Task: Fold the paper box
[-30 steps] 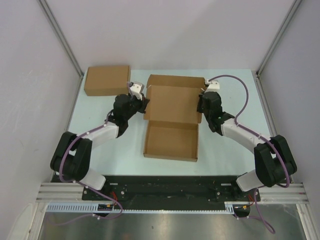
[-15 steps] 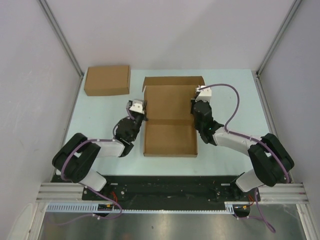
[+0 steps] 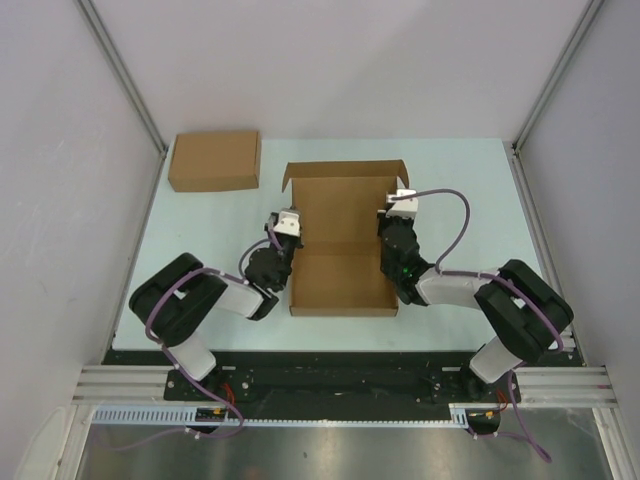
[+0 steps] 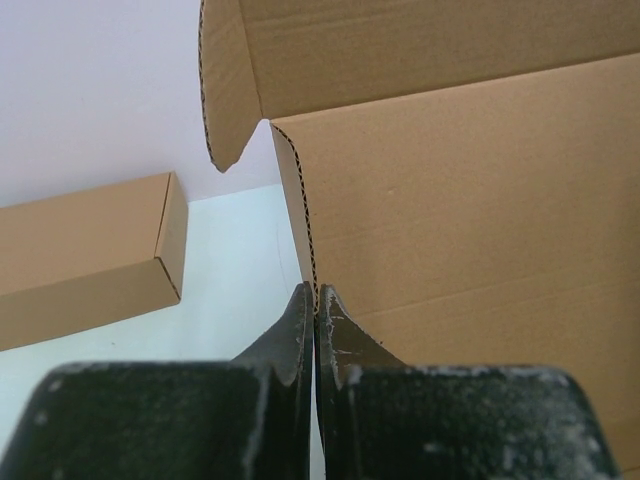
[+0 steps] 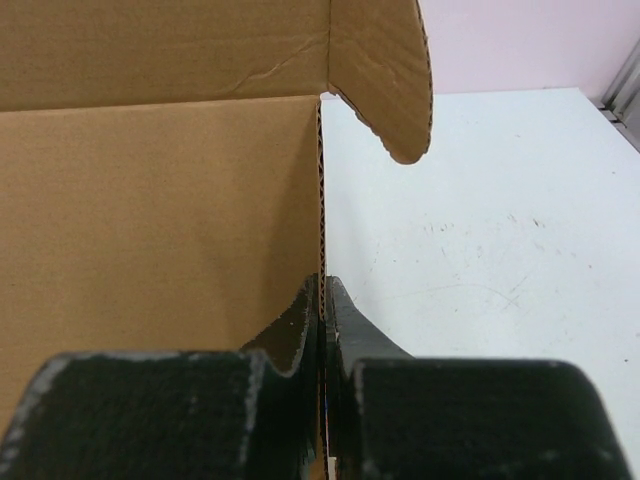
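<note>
The paper box point(image 3: 343, 205) lies mid-table, its shallow tray point(image 3: 340, 285) nearest the arms and its lid panel lifted steeply behind it. A top strip with rounded corner flaps point(image 4: 228, 90) point(image 5: 385, 70) leans forward over the lid. My left gripper point(image 3: 294, 232) point(image 4: 316, 290) is shut on the lid's left edge, the corrugated edge pinched between its fingertips. On the opposite side my right gripper point(image 3: 388, 226) point(image 5: 322, 282) is shut on the lid's right edge in the same way. Both arms are folded back low beside the tray.
A closed, ready-made flat cardboard box point(image 3: 214, 160) point(image 4: 85, 255) sits at the back left of the pale table point(image 3: 470, 200). White walls with metal posts enclose the left, back and right. The arm bases stand on the black rail at the near edge.
Both grippers have shifted only a little, still holding the lid's side edges. The lid has swung up more steeply, and both arms have folded in closer.
</note>
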`<action>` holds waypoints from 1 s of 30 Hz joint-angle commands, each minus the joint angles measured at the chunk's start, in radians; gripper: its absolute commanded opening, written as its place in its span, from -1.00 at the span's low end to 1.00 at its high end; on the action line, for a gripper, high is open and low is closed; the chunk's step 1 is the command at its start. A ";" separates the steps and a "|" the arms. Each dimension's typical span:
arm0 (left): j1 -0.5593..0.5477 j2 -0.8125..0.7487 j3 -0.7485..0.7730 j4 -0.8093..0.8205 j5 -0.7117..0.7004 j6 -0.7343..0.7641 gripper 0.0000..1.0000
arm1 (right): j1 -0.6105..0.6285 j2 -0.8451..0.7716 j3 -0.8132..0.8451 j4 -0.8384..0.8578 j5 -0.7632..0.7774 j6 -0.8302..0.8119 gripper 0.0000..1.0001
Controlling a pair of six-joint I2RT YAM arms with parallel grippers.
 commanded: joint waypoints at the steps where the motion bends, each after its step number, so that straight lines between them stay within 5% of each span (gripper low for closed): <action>1: -0.091 0.013 -0.041 0.294 0.123 0.020 -0.99 | 0.064 -0.013 -0.046 0.105 -0.084 0.030 -1.00; 30: -0.336 -0.036 -0.234 0.295 -0.073 -0.020 -0.99 | 0.274 -0.019 -0.333 0.357 0.120 0.024 -1.00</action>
